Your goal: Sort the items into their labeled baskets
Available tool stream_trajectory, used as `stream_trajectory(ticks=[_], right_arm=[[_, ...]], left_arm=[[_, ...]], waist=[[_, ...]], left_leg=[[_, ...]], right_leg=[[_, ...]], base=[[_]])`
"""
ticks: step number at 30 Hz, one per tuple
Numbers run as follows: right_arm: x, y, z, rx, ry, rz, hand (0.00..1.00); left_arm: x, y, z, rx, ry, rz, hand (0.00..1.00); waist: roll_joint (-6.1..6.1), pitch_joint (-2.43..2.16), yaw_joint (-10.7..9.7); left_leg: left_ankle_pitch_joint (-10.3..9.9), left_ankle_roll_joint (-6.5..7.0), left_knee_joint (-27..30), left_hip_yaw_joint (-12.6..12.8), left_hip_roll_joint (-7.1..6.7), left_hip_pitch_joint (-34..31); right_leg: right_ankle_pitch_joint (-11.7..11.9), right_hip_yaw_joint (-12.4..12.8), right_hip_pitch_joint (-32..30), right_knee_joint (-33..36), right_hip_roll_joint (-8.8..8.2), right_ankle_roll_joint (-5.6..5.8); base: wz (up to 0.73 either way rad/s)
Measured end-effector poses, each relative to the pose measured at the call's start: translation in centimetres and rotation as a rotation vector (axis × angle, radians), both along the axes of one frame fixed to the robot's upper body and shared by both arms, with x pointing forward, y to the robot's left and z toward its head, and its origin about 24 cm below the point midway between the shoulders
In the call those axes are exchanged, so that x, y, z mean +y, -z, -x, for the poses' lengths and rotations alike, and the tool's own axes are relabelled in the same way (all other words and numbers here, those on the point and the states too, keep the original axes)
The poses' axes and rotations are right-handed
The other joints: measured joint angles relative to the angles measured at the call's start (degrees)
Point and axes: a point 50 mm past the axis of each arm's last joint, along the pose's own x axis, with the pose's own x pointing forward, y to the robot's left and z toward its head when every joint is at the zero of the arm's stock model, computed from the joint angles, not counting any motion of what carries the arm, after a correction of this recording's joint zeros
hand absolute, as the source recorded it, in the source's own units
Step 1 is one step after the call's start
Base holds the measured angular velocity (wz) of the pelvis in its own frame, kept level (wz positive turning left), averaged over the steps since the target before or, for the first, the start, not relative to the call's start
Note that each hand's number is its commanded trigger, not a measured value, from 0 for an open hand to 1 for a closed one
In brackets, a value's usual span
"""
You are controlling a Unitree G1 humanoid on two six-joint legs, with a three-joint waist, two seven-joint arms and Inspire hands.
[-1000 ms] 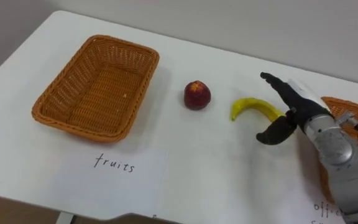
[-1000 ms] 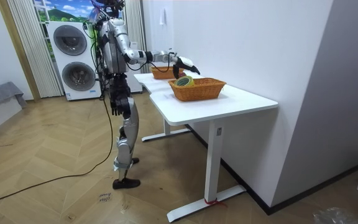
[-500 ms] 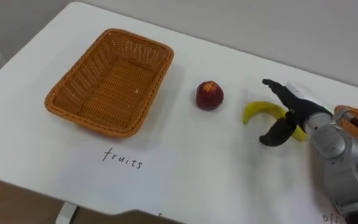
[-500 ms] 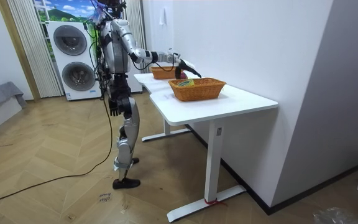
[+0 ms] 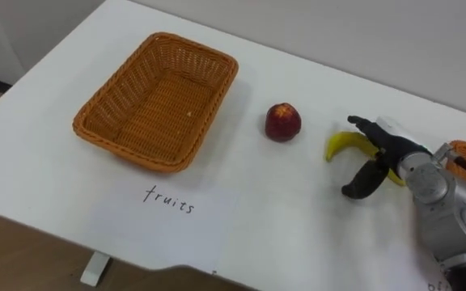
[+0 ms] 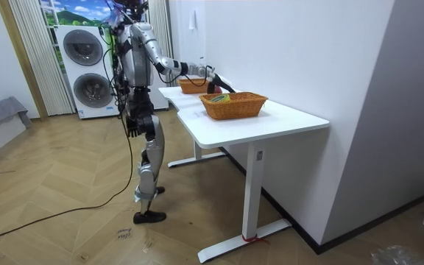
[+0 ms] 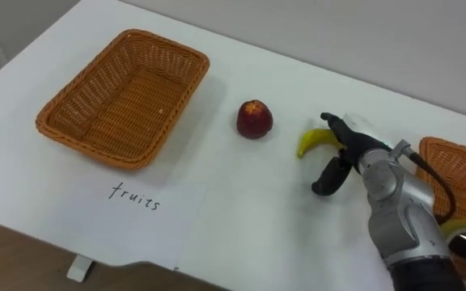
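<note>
Right robot hand (image 5: 385, 152) is parked over the banana (image 5: 340, 146) on the white bench (image 5: 298, 218), fingers on the far side and thumb on the near side, spread loose and not clamped on it. The apple (image 5: 282, 122) sits between the banana and the fruits basket (image 5: 116, 105). Left robot hand (image 6: 132, 126) hangs by the hip.

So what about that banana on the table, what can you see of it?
The banana is yellow, curved and unpeeled. It lies flat on the white table, to the right of the red apple and apart from it. One tip shows bare. The middle is covered by the robot's right hand, which is open, with fingers on one side and thumb on the other. I cannot tell whether they touch it.
</note>
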Motion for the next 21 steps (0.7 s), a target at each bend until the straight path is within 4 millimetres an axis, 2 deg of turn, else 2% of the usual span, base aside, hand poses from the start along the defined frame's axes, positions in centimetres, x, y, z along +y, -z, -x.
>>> stream_trajectory(ticks=[5,11,21], right_arm=[[-0.5,0.0,-0.1,0.003,0.016,0.016,0.00],[-1.3,0.0,-0.7,0.011,0.037,0.035,0.00],[-2.4,0.1,-0.8,0.015,0.067,-0.018,0.00]], left_arm=[[0.1,0.0,0.2,0.005,-0.010,-0.006,0.00],[0.1,0.0,0.1,0.007,-0.010,-0.008,0.00],[0.8,-0.3,0.1,0.010,-0.004,-0.023,0.00]], waist=[[-0.10,-0.07,0.87],[0.11,0.07,0.89],[0.24,0.10,0.89]], left_leg=[[0.00,0.00,0.06,-0.05,-0.01,-0.08],[-0.02,-0.03,0.55,-0.28,-0.01,-1.13],[-0.03,-0.06,1.59,-0.93,-0.06,-2.56]], right_leg=[[0.00,-0.03,0.00,0.00,0.00,0.00],[0.00,-1.48,-0.26,-0.03,-0.03,-0.01],[0.02,-1.92,-0.96,0.07,0.02,-0.02]], base=[[0.00],[0.03],[0.04]])
